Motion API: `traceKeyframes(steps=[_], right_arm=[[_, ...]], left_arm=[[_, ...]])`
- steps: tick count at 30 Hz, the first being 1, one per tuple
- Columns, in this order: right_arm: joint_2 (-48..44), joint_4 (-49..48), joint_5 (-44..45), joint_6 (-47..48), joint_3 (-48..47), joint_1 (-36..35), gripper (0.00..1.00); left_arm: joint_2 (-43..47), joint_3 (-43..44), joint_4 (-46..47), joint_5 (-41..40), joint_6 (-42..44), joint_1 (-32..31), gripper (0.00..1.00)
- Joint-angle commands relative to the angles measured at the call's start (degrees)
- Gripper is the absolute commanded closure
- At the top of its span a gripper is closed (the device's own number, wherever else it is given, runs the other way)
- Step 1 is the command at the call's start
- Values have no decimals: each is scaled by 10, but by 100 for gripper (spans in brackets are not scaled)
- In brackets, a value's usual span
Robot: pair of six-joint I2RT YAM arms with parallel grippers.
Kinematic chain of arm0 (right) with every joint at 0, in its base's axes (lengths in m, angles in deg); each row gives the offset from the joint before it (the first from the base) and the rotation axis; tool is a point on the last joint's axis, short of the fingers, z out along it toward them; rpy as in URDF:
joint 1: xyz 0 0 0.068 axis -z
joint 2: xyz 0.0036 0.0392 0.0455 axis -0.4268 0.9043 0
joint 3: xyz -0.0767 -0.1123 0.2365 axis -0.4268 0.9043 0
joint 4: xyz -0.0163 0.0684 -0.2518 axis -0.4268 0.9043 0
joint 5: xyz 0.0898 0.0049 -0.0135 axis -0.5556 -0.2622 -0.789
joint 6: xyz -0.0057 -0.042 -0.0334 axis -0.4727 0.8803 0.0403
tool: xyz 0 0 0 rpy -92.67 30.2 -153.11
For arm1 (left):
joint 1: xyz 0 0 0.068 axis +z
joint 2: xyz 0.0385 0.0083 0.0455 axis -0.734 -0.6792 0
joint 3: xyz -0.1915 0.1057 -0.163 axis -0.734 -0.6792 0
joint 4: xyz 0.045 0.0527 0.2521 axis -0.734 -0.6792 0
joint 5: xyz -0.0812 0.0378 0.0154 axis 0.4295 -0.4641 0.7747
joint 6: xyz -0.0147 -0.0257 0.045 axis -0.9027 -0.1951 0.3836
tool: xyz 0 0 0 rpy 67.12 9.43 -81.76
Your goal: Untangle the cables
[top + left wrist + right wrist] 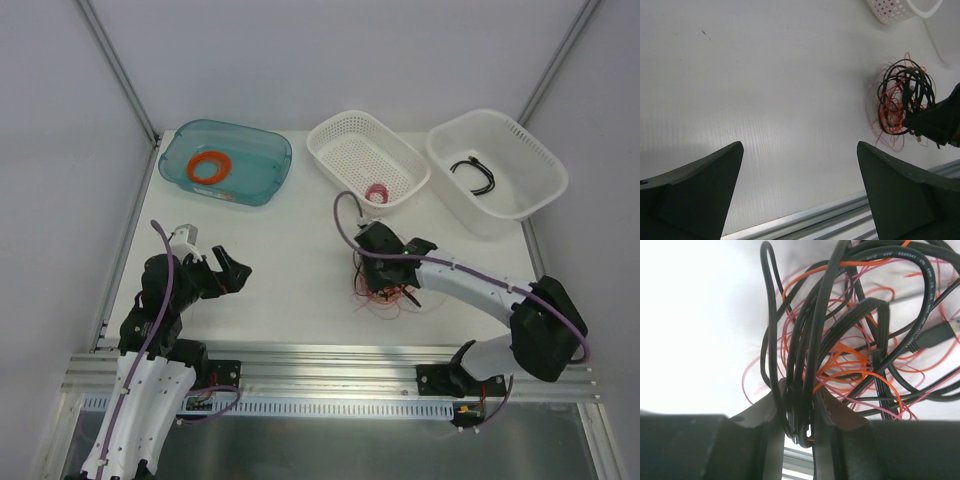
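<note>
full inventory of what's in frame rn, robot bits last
cable tangle: 1, black, red and orange, table centre-right
single cable: 1, black, in white tub
ring: 1, orange, in teal tub
spool: 1, pink, in basket
teal tub: 1, far left
basket: 1, white, far middle
white tub: 1, far right
table: 1, white
left pincer: open, empty
right pincer: shut on cable tangle

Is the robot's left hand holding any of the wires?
No, the left gripper is open and holds nothing; the cables lie apart from it, pinched in the right gripper.
</note>
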Motion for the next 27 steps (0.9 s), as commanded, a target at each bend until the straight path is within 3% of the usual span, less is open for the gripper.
traceKeyframes(steps=[1, 6, 7, 8, 9, 13, 15, 21, 27], right_arm=[[72, -1, -6, 76, -69, -88, 96], [145, -1, -43, 95, -127, -160, 70], [149, -2, -46, 96, -132, -166, 57], [147, -4, -52, 95, -135, -172, 51], [144, -1, -55, 94, -142, -181, 37], [93, 22, -60, 92, -155, -187, 11], [48, 34, -42, 89, -155, -187, 7], [-42, 75, 17, 54, -141, -145, 6], [-120, 58, 15, 2, -71, -57, 13]], left_arm=[[-5, -4, 26, 24, 16, -3, 1], [-16, -6, 31, 41, 12, -4, 1], [-18, -7, 34, 49, 11, -4, 1], [-24, -9, 36, 54, 9, -4, 1], [-28, -9, 37, 59, 7, -4, 1], [-53, -9, 39, 85, -4, -6, 1], [-60, -9, 40, 92, -8, -9, 1], [-109, -7, 39, 95, -49, -26, 1], [-188, 21, 42, 17, -108, -136, 1]])
